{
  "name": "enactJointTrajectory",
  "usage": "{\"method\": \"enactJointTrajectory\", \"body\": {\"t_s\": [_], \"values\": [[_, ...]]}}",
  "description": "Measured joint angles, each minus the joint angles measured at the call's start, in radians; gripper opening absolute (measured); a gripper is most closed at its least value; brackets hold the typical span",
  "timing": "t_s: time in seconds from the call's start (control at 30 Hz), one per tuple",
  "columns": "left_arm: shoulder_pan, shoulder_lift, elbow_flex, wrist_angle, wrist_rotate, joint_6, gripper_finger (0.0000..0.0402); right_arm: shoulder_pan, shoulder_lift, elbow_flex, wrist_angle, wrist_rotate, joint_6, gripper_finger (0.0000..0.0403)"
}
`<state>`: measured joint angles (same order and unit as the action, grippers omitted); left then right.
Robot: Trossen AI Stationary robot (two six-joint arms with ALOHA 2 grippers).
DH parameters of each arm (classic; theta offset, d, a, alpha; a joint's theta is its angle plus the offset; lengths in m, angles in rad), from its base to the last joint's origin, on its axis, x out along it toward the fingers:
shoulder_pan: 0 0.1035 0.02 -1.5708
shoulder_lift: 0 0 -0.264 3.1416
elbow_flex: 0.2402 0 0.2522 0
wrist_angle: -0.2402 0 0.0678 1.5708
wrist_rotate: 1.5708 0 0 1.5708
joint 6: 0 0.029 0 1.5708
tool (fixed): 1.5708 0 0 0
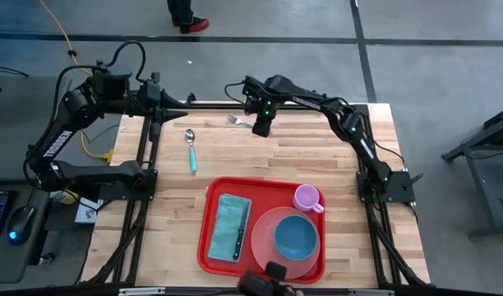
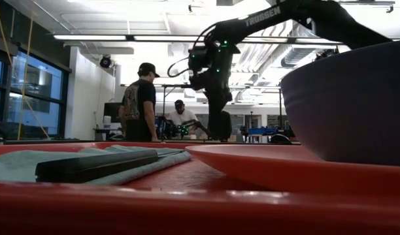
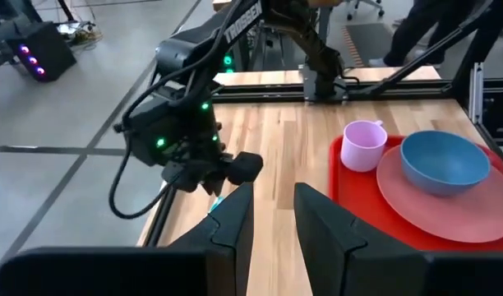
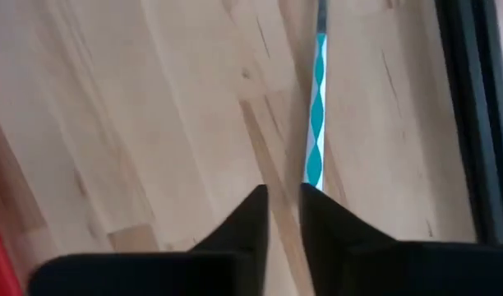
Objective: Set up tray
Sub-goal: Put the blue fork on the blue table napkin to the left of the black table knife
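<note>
From above, my right jaws (image 1: 262,127) hang over the fork (image 1: 235,121) at the worktop's far edge; the tray (image 1: 205,238) sits at the near edge. My right wrist view shows the teal handle (image 4: 316,115) running lengthwise just beyond my slightly parted, empty jaws. Left jaws (image 3: 272,218) wait ajar.

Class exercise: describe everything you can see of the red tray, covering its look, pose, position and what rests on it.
The tray is a large, flat, red rectangle of what looks like plastic, with rounded corners and a raised rim. It lies flat on the wooden table, near its front edge. On it rest a folded teal cloth with a dark knife on top, a pink plate holding a blue bowl, and a pink mug. Neither gripper touches it.
</note>
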<state>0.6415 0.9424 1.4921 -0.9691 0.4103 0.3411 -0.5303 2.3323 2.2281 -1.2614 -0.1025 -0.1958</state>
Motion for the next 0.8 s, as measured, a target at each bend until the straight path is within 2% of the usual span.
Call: {"method": "enactJointTrajectory", "body": {"t_s": [0.1,0.23,0.37,0.5,0.63,0.8], "values": [[0.0,0.0,0.0,0.0,0.0,0.006,0.0122,-0.013,0.01,0.016,0.008,-0.041,0.04,0.0098],[0.0,0.0,0.0,0.0,0.0,0.006,0.0124,-0.017,0.026,0.016,0.01,-0.02,0.057,0.0164],[0.0,0.0,0.0,0.001,0.0,0.006,0.0124,-0.01,0.068,0.013,0.009,0.009,0.039,0.021],[0.0,0.0,0.0,0.001,0.0,0.006,0.0124,0.01,0.105,0.014,0.013,0.11,0.007,0.0229],[0.0,0.0,0.0,0.001,0.0,0.005,0.0124,0.014,0.127,0.013,0.02,0.067,0.038,0.023],[0.0,0.0,0.0,0.001,0.0,0.003,0.0124,0.016,0.16,0.013,0.021,0.077,0.039,0.0223]]}}
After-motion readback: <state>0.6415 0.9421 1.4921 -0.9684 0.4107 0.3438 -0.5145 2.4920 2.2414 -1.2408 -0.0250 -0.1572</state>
